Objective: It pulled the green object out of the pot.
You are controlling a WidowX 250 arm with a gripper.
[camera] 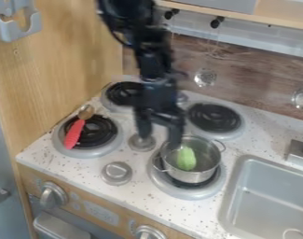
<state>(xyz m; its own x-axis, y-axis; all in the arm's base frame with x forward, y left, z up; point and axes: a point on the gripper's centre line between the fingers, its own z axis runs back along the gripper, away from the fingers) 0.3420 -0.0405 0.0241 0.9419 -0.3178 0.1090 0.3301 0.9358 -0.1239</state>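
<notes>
Green object (186,159) sits inside the metal pot (193,176), near its middle. Pot's on the front burner (219,183) next to the sink (233,198). Gripper (159,136) hangs down at the pot's left side in the camera view, released, fingers spread apart, one of them over the pot's rim area. Spoon with red handle (74,134) lies across the other front burner (96,132). Two more burners behind. Ladle (205,77) hangs against the back wall.
</notes>
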